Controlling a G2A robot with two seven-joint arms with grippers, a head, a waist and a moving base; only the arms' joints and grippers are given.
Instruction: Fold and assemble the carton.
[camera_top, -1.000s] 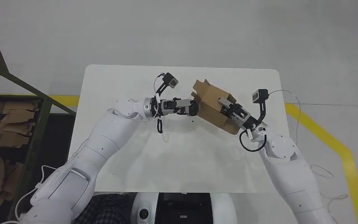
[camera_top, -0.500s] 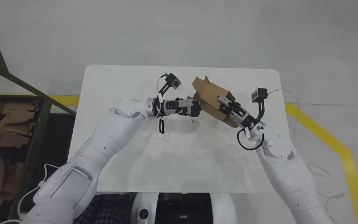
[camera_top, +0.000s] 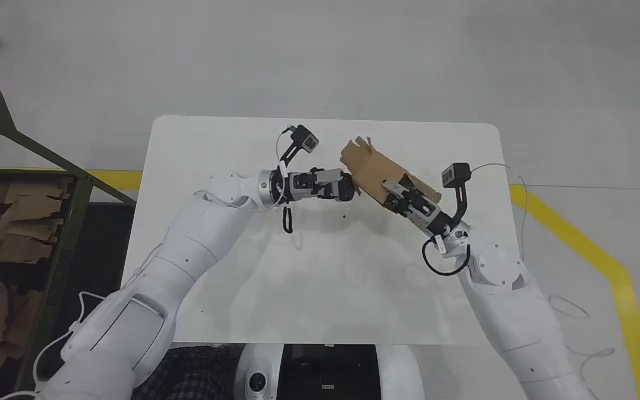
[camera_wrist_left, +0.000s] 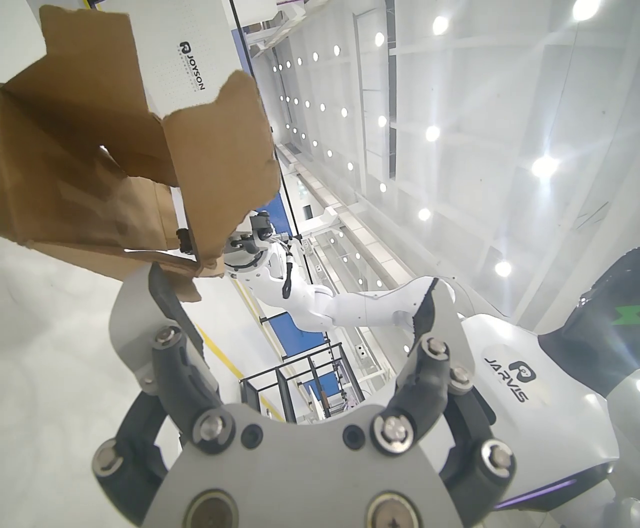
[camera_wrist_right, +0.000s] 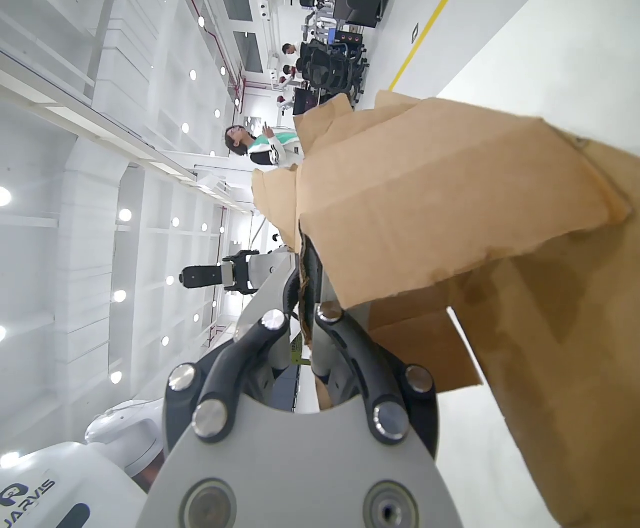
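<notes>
The carton (camera_top: 375, 172) sits tilted over the desk's (camera_top: 250, 290) far middle, with your right tool (camera_top: 403, 193) clamped on one wall edge. Your left tool (camera_top: 345, 187) stands apart beside the loose end flaps. Press them inward squarely, bracing with the right. The rack (camera_top: 35, 215) of spare cardboard lies well apart, so nothing blocks you.

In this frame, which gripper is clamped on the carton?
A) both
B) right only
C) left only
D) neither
B: the right gripper has its fingers pinched shut on a panel edge of the carton, while the left gripper has its fingers spread wide apart near a flap, gripping nothing.
</notes>
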